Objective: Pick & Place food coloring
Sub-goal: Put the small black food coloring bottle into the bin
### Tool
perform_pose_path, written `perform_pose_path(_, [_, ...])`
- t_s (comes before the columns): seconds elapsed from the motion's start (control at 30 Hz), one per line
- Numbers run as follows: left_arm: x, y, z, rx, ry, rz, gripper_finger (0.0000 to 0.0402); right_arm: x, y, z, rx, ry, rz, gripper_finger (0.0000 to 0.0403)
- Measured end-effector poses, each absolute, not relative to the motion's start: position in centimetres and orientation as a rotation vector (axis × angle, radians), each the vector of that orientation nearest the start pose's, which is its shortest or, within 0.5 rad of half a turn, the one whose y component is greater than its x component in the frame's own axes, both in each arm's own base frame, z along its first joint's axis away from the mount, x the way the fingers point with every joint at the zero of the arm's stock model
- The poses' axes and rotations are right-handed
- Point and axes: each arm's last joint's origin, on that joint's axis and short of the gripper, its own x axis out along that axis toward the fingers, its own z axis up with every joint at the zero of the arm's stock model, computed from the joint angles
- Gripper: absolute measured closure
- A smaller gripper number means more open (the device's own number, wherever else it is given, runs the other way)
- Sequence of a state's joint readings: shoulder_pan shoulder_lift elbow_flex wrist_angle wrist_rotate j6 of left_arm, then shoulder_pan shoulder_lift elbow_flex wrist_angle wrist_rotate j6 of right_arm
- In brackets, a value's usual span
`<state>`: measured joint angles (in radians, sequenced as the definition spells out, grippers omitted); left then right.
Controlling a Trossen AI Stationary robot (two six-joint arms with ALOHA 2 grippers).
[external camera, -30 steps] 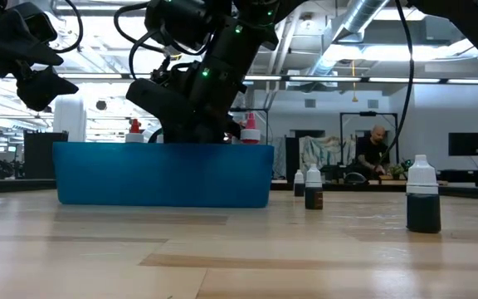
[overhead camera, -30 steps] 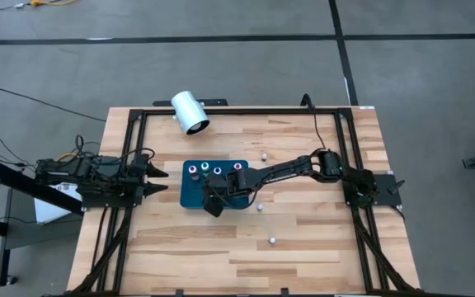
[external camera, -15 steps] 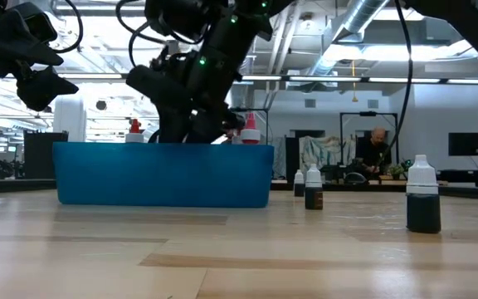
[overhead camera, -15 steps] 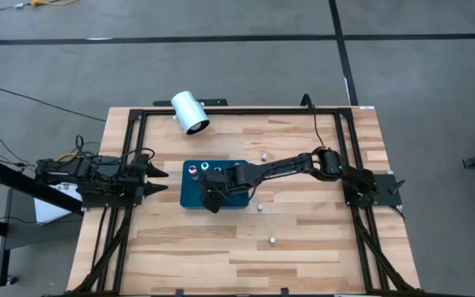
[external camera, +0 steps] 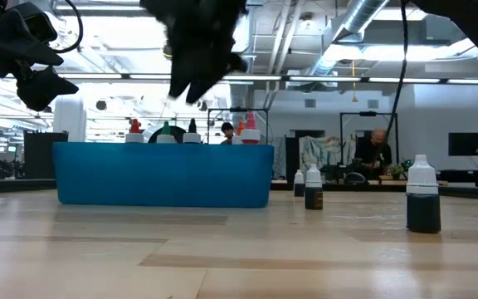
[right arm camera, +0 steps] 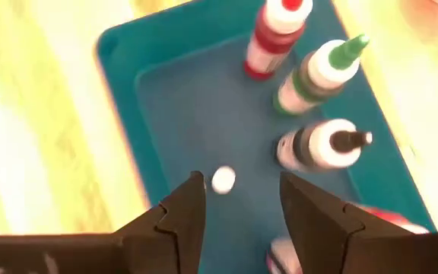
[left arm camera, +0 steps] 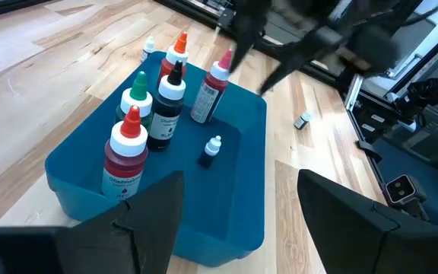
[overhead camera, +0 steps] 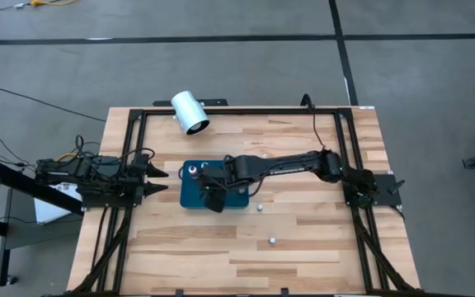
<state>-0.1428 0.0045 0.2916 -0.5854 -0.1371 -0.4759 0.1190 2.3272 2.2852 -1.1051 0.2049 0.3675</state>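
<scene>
The teal tray (left arm camera: 242, 190) holds several upright food coloring bottles: red-topped (left arm camera: 127, 156), green-topped (left arm camera: 136, 97), dark (left arm camera: 168, 106), orange-tipped (left arm camera: 176, 55) and pink (left arm camera: 213, 85). A tiny white-capped bottle (left arm camera: 211, 150) stands on the tray floor on its base. My right gripper (right arm camera: 238, 199) hangs open and empty above that tiny bottle (right arm camera: 223, 180), well clear of the tray (external camera: 164, 174). In the high view it (overhead camera: 213, 200) is over the tray's near part. My left gripper (overhead camera: 162, 177) waits open at the tray's left side.
Small dark bottles (overhead camera: 271, 240) stand loose on the wood right of the tray (external camera: 313, 188) (external camera: 422, 196) (overhead camera: 258, 208). A large white cylinder (overhead camera: 190, 112) lies at the far left edge. A person sits in the room beyond the table (external camera: 376, 154).
My right gripper has risen straight up out of the tray, from down among the bottles to well above their tops. The bottles it hid in the low view now show over the tray wall. The tiny bottle stays standing in the tray.
</scene>
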Motion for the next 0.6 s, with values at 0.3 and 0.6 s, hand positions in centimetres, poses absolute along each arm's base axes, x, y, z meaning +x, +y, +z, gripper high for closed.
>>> perform_pose_path(0.3, [6.6,-0.6,20.3,-0.431,0.29,0.064,0.0152,43.9,8.7,29.5,-0.008,1.272,-0.262,0.0267])
perform_pose_path(0.6, [6.7,-0.5,20.5,-0.423,0.268,0.065,0.0152,41.6,10.2,30.2,-0.105,1.348,-0.354,0.0282])
